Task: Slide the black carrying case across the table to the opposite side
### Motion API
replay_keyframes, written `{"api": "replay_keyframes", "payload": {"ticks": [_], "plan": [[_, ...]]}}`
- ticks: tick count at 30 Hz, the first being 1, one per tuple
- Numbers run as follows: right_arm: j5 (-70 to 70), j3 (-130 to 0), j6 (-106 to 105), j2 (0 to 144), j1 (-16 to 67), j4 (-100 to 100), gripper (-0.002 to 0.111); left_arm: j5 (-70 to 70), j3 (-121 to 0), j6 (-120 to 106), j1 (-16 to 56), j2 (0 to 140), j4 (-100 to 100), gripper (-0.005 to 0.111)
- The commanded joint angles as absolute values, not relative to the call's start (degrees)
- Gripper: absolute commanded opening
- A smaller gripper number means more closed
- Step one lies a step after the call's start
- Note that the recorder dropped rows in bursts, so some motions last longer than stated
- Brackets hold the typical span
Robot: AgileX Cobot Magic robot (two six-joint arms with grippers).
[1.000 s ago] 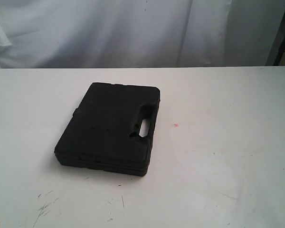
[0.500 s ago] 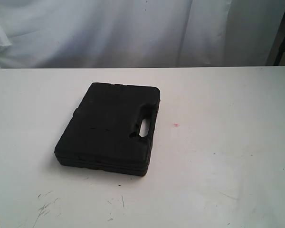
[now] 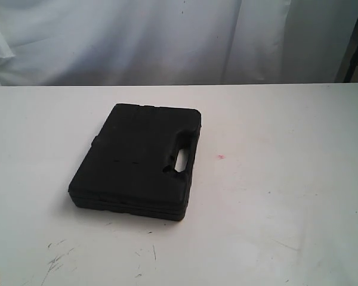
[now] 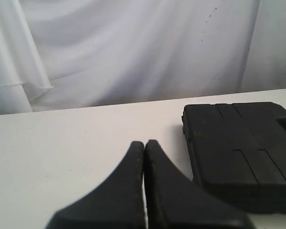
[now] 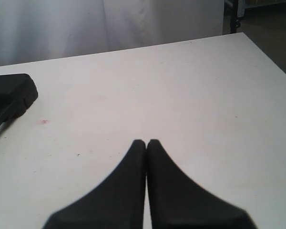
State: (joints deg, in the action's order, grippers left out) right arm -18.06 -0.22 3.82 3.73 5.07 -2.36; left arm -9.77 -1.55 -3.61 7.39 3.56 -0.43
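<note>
The black case [image 3: 137, 162] lies flat on the white table [image 3: 286, 196], left of the middle, its handle cutout [image 3: 180, 161] on its right edge. Neither arm shows in the exterior view. In the left wrist view my left gripper [image 4: 144, 143] is shut and empty over bare table, with the case [image 4: 240, 152] a short way off to one side. In the right wrist view my right gripper [image 5: 146, 142] is shut and empty, and only a corner of the case [image 5: 9, 98] shows at the frame's edge, well apart from it.
A white curtain [image 3: 167, 42] hangs behind the table's far edge. A tiny red dot [image 3: 221, 157] marks the table right of the case. Dark scuff marks [image 3: 56, 259] lie near the front left. The table's right corner [image 5: 243, 36] borders a dark floor.
</note>
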Motion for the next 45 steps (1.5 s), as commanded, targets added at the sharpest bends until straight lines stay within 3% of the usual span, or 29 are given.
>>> {"api": "replay_keyframes", "payload": {"ticks": [1, 5, 45], "plan": [[-17.7, 0.0, 3.5, 3.4, 4.6, -2.5, 0.000, -9.2, 0.0, -3.5, 5.2, 3.1, -2.5, 0.000], [-17.7, 0.0, 3.5, 3.3, 4.6, -2.5, 0.000, -11.7, 0.0, -3.3, 1.2, 0.0, -3.7, 0.000], [-17.7, 0.0, 3.5, 3.4, 4.6, -2.5, 0.000, -15.3, 0.0, -3.4, 1.2, 0.0, -3.7, 0.000]]}}
